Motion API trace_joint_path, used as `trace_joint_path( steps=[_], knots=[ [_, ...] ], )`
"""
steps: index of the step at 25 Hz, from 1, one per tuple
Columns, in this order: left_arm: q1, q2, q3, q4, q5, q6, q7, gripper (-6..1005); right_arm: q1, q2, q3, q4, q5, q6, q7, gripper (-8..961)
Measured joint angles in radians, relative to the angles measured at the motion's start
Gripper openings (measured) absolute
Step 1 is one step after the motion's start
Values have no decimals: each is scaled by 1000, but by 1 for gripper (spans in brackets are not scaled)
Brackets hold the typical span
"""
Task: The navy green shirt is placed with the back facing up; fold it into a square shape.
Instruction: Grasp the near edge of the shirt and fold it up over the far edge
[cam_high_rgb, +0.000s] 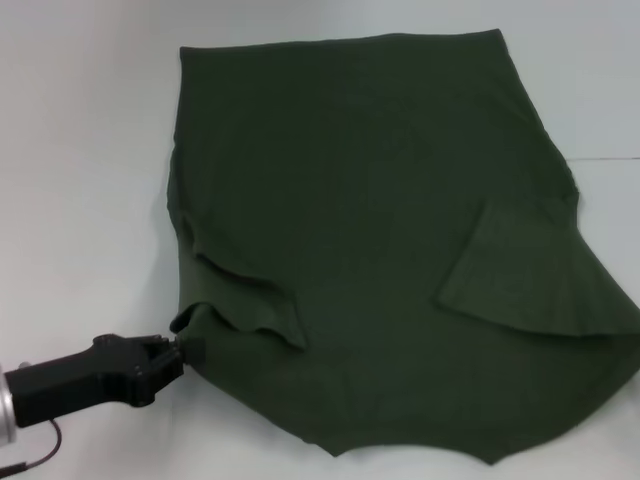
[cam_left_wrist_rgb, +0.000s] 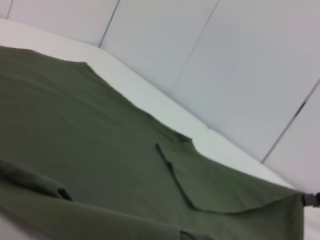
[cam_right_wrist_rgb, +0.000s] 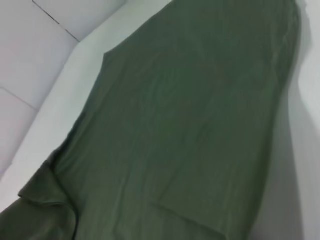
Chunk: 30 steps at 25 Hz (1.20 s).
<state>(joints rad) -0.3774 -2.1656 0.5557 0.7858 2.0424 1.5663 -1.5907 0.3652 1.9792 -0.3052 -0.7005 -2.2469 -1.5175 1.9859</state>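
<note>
Head view: the navy green shirt lies spread on the table. The left gripper pinches its near-left sleeve edge; the sleeve fold is in hand. Left wrist view: cloth, table and wall panels. Next: pull the shirt toward the near side of the table. Right wrist view: cloth, table and wall panels; the right gripper is unseen.

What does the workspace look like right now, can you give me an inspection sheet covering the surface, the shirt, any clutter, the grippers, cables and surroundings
Surface: white table, plain, a thin seam line at its right edge.
Job's things: navy green shirt spread out flat, both sleeves folded inward onto the body, near-left edge rumpled.
Clutter: nothing seen.
Grippers: left gripper low at the shirt's near-left corner, fingers closed on the cloth edge. Right gripper absent from the head view; its own fingers do not show in its wrist view.
Cables: a thin dark cable hangs under the left arm.
Surroundings: pale panelled wall behind the table.
</note>
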Motion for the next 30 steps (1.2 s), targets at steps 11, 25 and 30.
trace_joint_path(
  steps=[11,25,30],
  knots=[
    [64,-1,-65,8,23,132,-2,55,-113,20,115,0,9,-167,-186,29],
    [102,-7,-82,-3,45,186,2,55,-207,30,178,13,8,-243,-269,30],
    [73,-4,-82,-14,38,191,2,55,-179,20,201,13,10,-241,-259,30]
  ],
)
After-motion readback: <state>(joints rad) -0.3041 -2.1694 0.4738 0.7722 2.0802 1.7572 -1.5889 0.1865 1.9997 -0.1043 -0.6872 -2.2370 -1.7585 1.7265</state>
